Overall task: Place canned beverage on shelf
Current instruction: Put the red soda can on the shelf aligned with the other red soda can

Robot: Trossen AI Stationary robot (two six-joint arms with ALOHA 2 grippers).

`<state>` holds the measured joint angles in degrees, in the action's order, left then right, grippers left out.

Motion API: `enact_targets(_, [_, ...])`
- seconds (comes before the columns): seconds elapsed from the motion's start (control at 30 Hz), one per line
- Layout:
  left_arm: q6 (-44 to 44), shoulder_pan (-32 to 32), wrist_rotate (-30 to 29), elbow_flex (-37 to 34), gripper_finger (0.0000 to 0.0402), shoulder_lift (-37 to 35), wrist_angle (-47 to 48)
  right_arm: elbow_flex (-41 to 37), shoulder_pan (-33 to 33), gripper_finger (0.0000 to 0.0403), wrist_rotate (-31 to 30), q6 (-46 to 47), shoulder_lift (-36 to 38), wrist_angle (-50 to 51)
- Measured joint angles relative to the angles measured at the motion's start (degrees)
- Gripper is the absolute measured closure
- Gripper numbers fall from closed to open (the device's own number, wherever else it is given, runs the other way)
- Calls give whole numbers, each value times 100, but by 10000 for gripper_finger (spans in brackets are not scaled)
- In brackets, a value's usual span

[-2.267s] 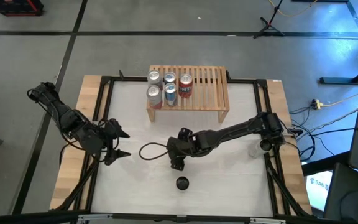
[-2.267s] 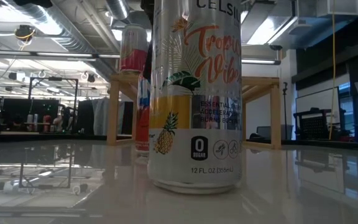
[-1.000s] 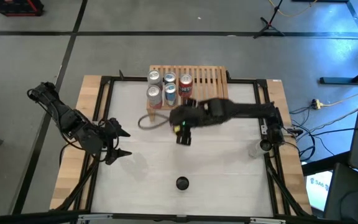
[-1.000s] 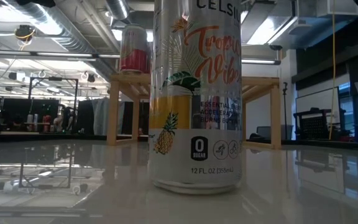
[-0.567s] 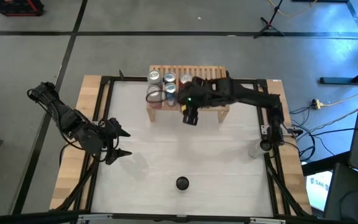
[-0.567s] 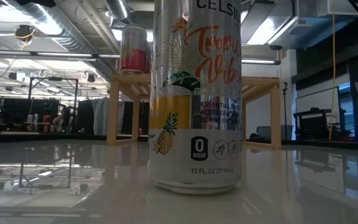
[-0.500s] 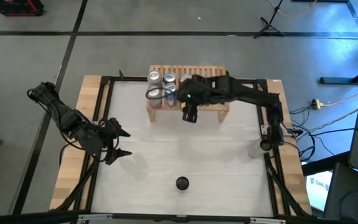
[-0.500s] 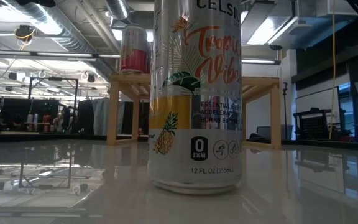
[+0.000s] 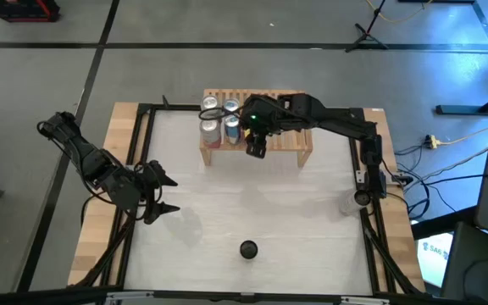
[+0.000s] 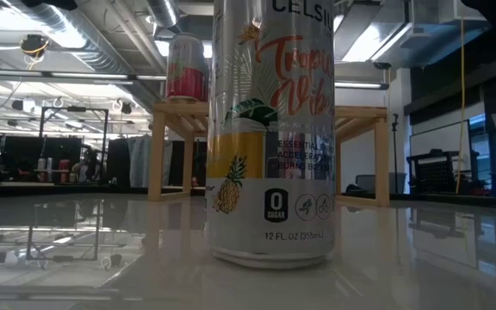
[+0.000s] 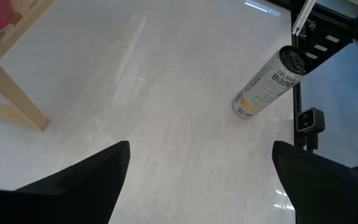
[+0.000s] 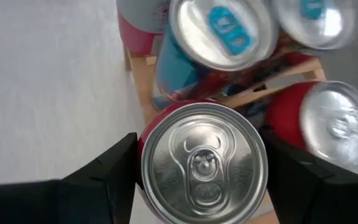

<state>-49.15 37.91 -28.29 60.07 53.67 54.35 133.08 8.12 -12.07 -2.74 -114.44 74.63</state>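
A red can (image 12: 201,163) is being clamped by the right gripper (image 12: 197,168) over the shelf (image 9: 291,127), its smooth, dentable wall best taken mid-body. At nine o'clock, the left gripper (image 11: 201,180) is being kept apart.

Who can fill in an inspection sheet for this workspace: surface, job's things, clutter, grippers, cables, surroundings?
Surface: white table, glossy.
Job's things: shelf with cans at its left end; red can held over its front edge; pineapple can upright near the table's front.
Clutter: pale, black-topped can or bottle at the table's right edge.
Grippers: right gripper shut on red can; left gripper open, idle at the left.
Cables: loop over the cans.
Surroundings: grey floor, taped lines.
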Motion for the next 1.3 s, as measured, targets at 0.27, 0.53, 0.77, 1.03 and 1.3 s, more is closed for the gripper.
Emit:
enact_targets(0.27, [2,0,0,0,17,0,2,-1,61,141,14,-61,-106,-62])
enact_targets(0.53, [2,-2,1,0,17,0,0,2,50,108,-97,-204,-124,-77])
enact_targets(0.77, [-7,0,2,0,17,0,-2,2,57,66,-252,-226,-133,-74])
enact_targets(1.03, [-20,0,40,0,17,0,-2,0,57,60,-243,-220,-133,-76])
enact_targets(1.3, [-20,0,46,0,17,0,-2,30,56,59,-373,-233,-133,-66])
